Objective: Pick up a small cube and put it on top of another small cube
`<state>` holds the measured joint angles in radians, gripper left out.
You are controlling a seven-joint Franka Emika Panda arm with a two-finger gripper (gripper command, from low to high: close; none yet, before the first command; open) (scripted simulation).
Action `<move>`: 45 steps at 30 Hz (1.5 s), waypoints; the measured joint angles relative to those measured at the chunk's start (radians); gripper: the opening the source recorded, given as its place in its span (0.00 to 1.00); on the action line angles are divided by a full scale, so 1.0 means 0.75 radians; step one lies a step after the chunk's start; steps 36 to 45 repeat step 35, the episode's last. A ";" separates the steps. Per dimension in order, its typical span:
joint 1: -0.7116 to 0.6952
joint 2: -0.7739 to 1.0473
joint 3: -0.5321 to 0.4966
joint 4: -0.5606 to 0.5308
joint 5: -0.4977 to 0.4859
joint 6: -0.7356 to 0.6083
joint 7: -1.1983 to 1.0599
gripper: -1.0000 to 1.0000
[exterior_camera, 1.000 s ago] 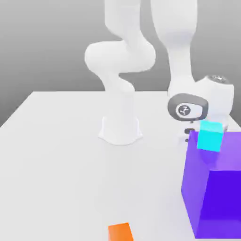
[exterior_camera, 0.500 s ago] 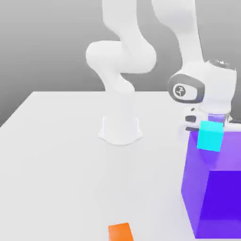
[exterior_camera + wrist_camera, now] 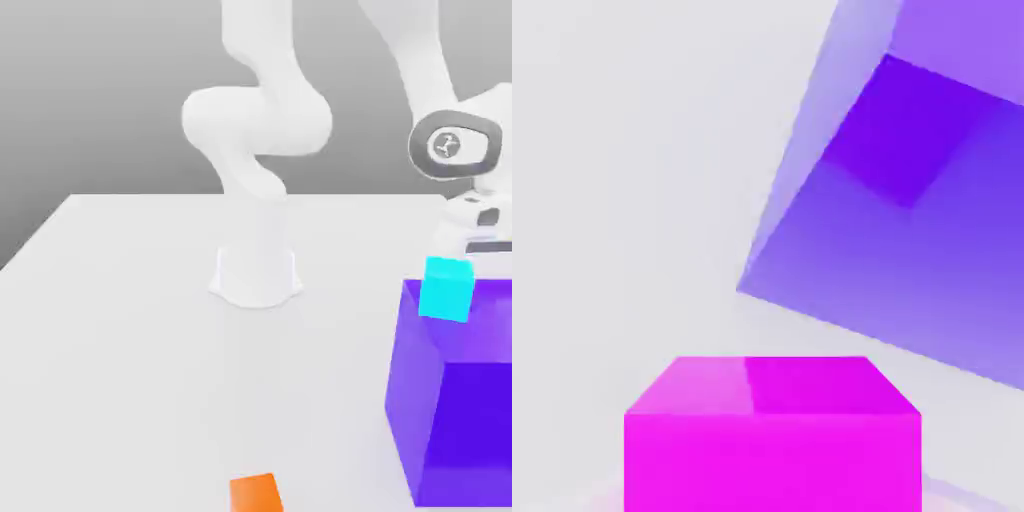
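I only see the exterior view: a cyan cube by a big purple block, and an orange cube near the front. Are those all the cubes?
Observer: No. The hand view shows a magenta cube close to the camera.
Operator: Is it touching the purple block?
Observer: No. In the hand view a strip of white table shows between it and the big purple block.
Operator: Is anything stacked on it?
Observer: Nothing. Its top face is bare.
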<state>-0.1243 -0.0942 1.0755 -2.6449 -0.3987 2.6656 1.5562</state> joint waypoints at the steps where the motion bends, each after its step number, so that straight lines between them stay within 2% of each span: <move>1: 0.019 -0.019 0.004 0.018 -0.011 -0.019 -0.059 0.00; 4: 0.079 -0.082 -0.007 0.079 -0.021 -0.092 -0.237 0.00; 9: 0.103 -0.198 -0.174 0.191 0.133 -0.284 -0.458 0.00; 21: -0.026 -0.397 -0.661 0.393 0.805 -0.853 -0.294 0.00; 23: -0.026 -0.389 -0.648 0.372 0.842 -0.841 -0.236 0.00; 26: -0.033 -0.328 -0.609 0.282 0.847 -0.698 -0.207 0.00; 27: -0.035 -0.315 -0.601 0.264 0.846 -0.668 -0.203 1.00; 45: -0.034 -0.335 -0.611 0.291 0.843 -0.717 -0.203 1.00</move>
